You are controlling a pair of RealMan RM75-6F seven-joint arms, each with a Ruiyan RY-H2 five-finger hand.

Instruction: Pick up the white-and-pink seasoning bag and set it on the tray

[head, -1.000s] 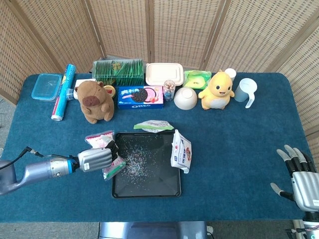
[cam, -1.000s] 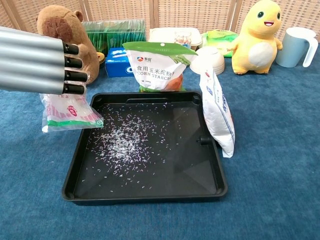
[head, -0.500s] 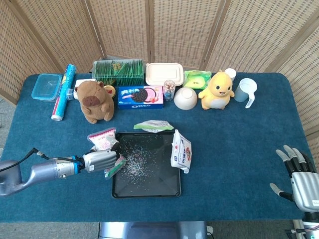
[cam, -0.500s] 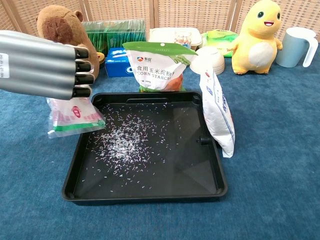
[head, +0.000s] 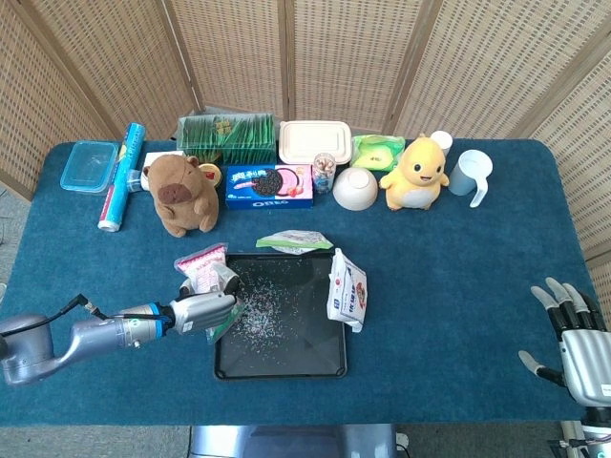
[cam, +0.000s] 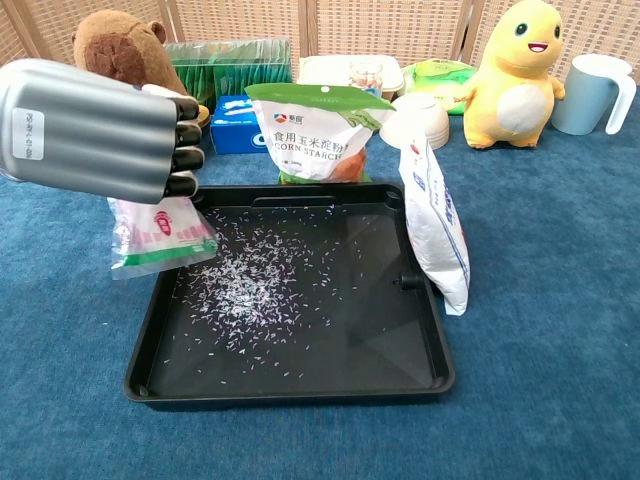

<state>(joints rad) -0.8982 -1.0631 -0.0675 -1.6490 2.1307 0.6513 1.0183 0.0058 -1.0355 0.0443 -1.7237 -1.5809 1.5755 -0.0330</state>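
Note:
My left hand (head: 203,307) (cam: 110,130) grips the white-and-pink seasoning bag (head: 204,269) (cam: 160,232), which hangs tilted over the left rim of the black tray (head: 286,358) (cam: 300,385). The bag has a green strip along its lower edge. White and pink grains lie scattered across the tray floor. My right hand (head: 573,339) hovers open near the table's front right corner, far from the tray; the chest view does not show it.
A corn starch bag (cam: 312,130) stands at the tray's back edge and a white bag (cam: 437,230) leans on its right rim. A capybara plush (head: 179,194), cookie box (head: 269,185), bowl (head: 354,188), yellow duck toy (head: 416,172) and mug (head: 470,173) line the back.
My left hand has carried the seasoning bag slightly to the right, still at the tray's left rim. The right hand has stayed where it was.

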